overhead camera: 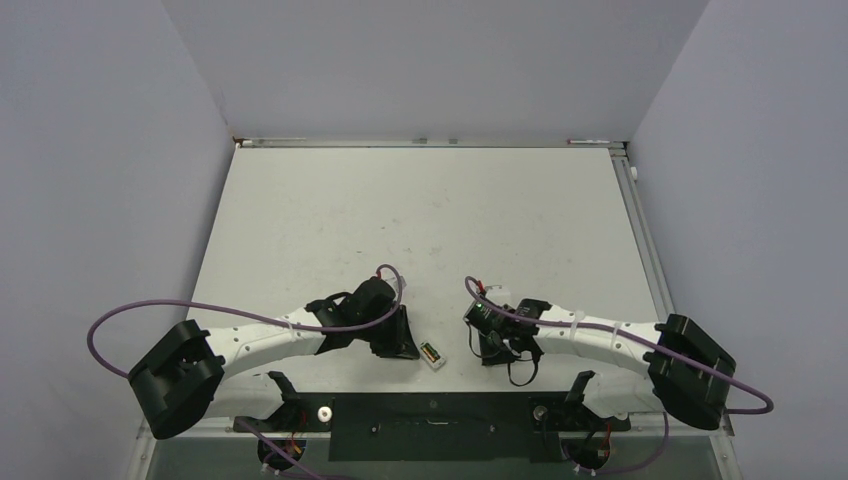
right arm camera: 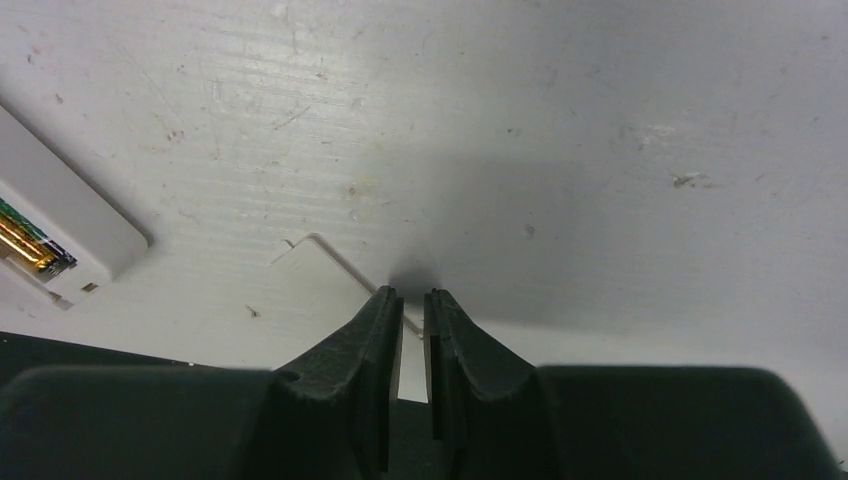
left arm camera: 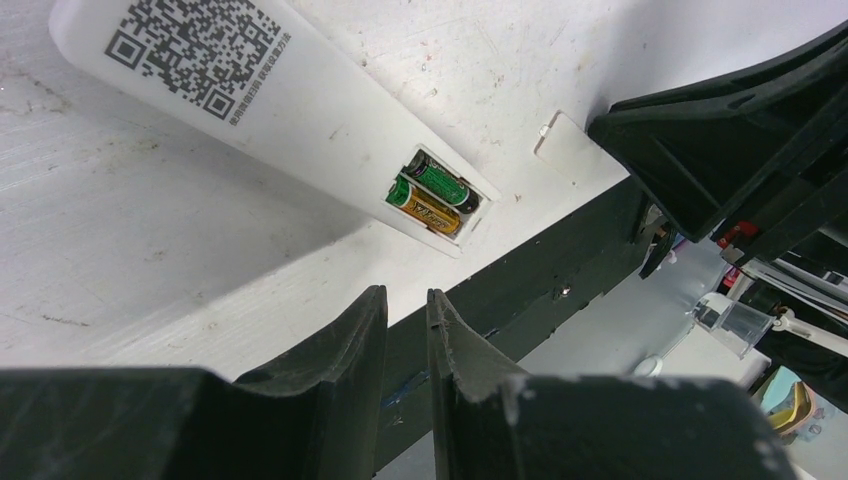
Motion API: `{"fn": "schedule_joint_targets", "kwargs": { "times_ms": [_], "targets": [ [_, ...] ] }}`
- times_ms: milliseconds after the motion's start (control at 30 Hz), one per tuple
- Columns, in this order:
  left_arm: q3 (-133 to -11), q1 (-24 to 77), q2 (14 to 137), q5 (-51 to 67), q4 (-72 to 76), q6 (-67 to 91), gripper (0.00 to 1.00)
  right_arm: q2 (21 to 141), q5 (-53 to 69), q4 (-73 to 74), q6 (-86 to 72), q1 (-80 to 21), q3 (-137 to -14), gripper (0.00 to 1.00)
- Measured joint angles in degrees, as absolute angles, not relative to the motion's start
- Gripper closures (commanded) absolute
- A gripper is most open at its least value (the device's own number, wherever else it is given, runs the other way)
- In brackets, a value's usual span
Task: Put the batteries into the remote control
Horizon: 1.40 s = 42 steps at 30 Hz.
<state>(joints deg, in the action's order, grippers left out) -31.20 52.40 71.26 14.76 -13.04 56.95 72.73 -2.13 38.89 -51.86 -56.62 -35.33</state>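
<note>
The left arm point(overhead camera: 270, 335) is seen stretched low over the counter point(overhead camera: 420, 220), reaching inward from the left of the remote control point(left arm camera: 280, 100), with its wrist bent down. The left end effector point(left arm camera: 407, 300) is held just left of the remote control and slightly above the counter. Its fingers are drawn almost together, with only a slim gap left, and nothing is held between them.

The remote control is laid flat near the counter's near edge, recess side up, with a printed square code on its body. Both batteries point(left arm camera: 435, 195) are seated side by side in the recess at its end, one green and black, one gold.

A small white cover plate point(right arm camera: 320, 265) is lying flat on the counter just right of the remote control. The right end effector point(right arm camera: 412, 298) is lowered at the plate's far corner, fingers nearly closed. Whether the plate is gripped cannot be told. The right arm point(overhead camera: 600, 335) is extended low from the right of the remote control.
</note>
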Motion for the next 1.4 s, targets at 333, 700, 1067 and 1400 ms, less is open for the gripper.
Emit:
{"fn": "schedule_joint_targets", "kwargs": {
  "times_ms": [333,700,1067,1400],
  "targets": [
    [-29.23,51.92,68.97,14.74,-13.17,56.75,0.81,68.69,-3.07,43.03,-51.55,-57.17,-39.48,0.61],
    [-28.86,51.55,65.89,14.02,-14.48,56.8,0.75,68.86,0.67,41.54,-43.24,-57.47,-39.97,0.54],
    [-28.77,51.27,64.42,13.41,-15.86,56.84,0.73,75.61,3.05,39.46,-37.54,-60.29,-39.94,0.52],
    [-28.6,51.27,64.29,13.26,-16.38,56.88,0.73,78.94,1.72,39.35,-36.88,-64.36,-39.99,0.53]
  ]
}}
